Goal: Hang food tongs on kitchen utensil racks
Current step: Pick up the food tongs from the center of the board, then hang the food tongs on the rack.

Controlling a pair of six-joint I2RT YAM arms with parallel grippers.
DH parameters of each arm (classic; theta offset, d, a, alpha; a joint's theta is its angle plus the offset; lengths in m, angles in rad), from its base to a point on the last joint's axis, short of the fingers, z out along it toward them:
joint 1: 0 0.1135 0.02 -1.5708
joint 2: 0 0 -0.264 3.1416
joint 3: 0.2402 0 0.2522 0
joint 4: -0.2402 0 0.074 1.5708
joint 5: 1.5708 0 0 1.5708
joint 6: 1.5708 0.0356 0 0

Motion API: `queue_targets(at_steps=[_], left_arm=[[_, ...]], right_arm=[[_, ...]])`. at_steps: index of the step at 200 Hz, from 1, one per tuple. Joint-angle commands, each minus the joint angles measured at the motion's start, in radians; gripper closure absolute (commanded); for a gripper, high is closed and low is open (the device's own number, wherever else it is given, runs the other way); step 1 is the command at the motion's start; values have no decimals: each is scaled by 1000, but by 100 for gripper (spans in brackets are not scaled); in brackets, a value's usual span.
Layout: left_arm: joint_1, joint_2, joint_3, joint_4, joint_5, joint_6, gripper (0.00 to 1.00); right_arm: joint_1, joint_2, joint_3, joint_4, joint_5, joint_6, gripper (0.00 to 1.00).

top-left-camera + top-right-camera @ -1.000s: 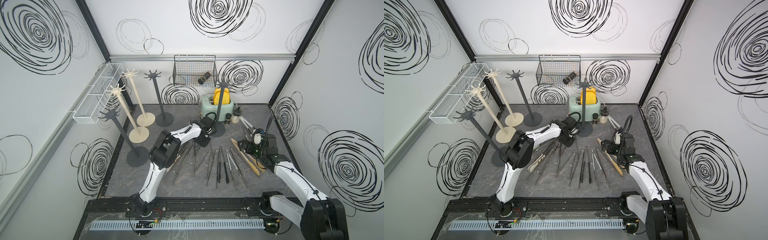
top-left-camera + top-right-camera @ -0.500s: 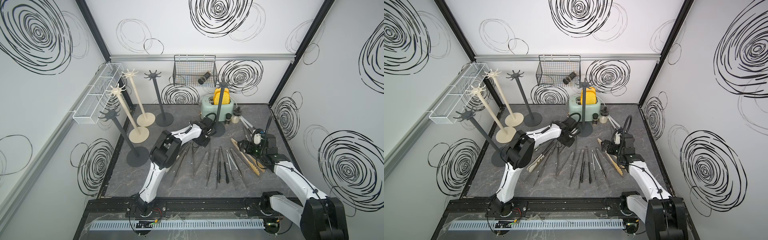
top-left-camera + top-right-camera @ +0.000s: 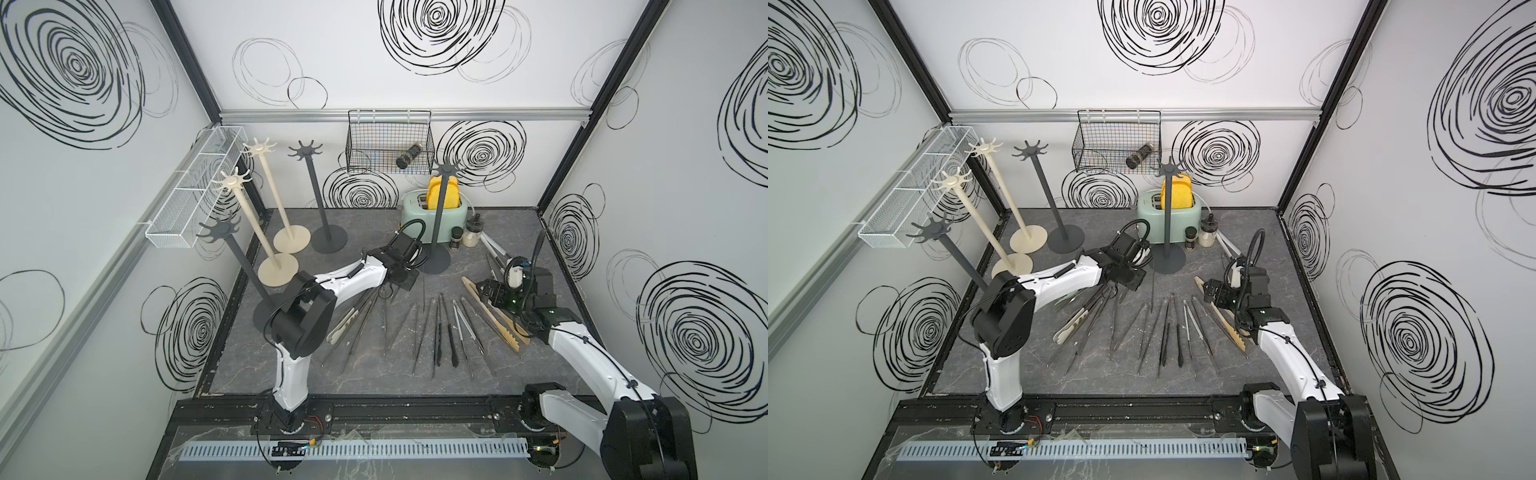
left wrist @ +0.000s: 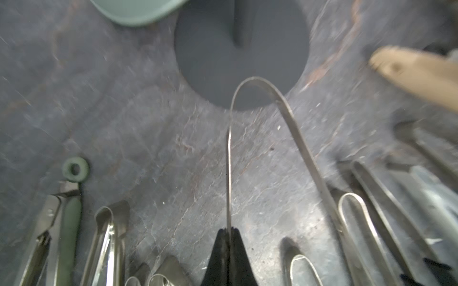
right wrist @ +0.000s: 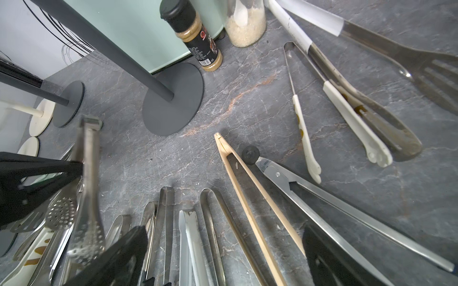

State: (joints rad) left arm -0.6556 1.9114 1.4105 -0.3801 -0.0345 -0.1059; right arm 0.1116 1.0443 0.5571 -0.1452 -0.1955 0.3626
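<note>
Several steel, black-tipped and cream-headed food tongs (image 3: 436,332) lie fanned on the grey table, with wooden tongs (image 3: 492,316) at their right. My left gripper (image 4: 229,231) is shut on one arm of slim steel tongs (image 4: 229,173). Their looped end reaches the round base of the nearest dark grey rack (image 3: 442,216). In both top views the left gripper (image 3: 405,282) sits low beside that base. Four more kitchen utensil racks, two cream (image 3: 274,195) and two dark grey (image 3: 316,199), stand at the back left. My right gripper (image 5: 223,260) hangs open over the wooden tongs (image 5: 247,198).
A mint toaster (image 3: 432,208) and two spice jars (image 3: 456,239) stand behind the near rack. A black wire basket (image 3: 388,145) hangs on the back wall and a white mesh basket (image 3: 195,187) on the left wall. More tongs (image 5: 347,104) lie by the right wall.
My left gripper has closed on the arm of the steel tongs. My left arm has moved a little to the left; my right arm has stayed almost where it was.
</note>
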Motion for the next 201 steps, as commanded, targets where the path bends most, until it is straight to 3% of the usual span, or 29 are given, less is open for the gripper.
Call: queue_targets(at_steps=[1, 48, 72, 145, 201], left_arm=[[-23, -106, -80, 293, 26, -22, 100], [-58, -281, -196, 580, -39, -8, 100], [-45, -339, -181, 630, -56, -1, 100], [93, -293, 44, 612, 215, 15, 100], [135, -198, 193, 601, 283, 46, 100]], right_arm=[[3, -15, 28, -14, 13, -10, 0], [3, -10, 29, 4, 1, -13, 0], [4, -1, 37, 10, -16, -20, 0], [5, -9, 21, 47, -80, -45, 1], [5, -5, 21, 43, -75, -52, 1]])
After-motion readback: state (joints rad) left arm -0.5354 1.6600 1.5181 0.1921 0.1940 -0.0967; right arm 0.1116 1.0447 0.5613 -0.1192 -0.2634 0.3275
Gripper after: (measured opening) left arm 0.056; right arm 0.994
